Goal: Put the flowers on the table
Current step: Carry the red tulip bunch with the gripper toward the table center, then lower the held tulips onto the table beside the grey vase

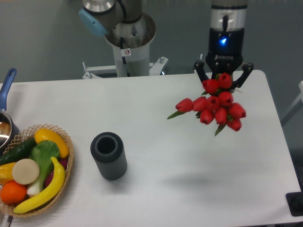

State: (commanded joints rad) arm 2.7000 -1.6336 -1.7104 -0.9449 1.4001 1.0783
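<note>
The white table with rounded corners fills most of the view, its matte top running from the left edge to the far right. Behind its back edge stands the grey robot base column, which carries a small round warning sticker with a red ring; the sticker's symbol is too small to make out. A light blue cap sits on the arm joint above it.

At the left front of the table lies a wicker basket filled with toy produce: a yellow banana, a yellow pepper, a dark green cucumber, an orange, a leafy green vegetable and a pale round slice. Just behind the basket, at the picture's left edge, a pot with a blue handle is partly cut off.

Near the basket, well apart from the flowers, a dark ribbed cylinder stands upright with its open top facing the camera.

Over the right rear of the table hangs the gripper, its black body showing a blue light; lettering on the body is too blurred to read. Its two dark fingers are spread on either side of the top of the flowers, and the bunch hangs from between them, clasped. The red tulip buds cluster below the gripper, with a green leaf sticking out to the left. The bunch is held clear above the tabletop; a faint shadow lies on the table in front of it.
</note>
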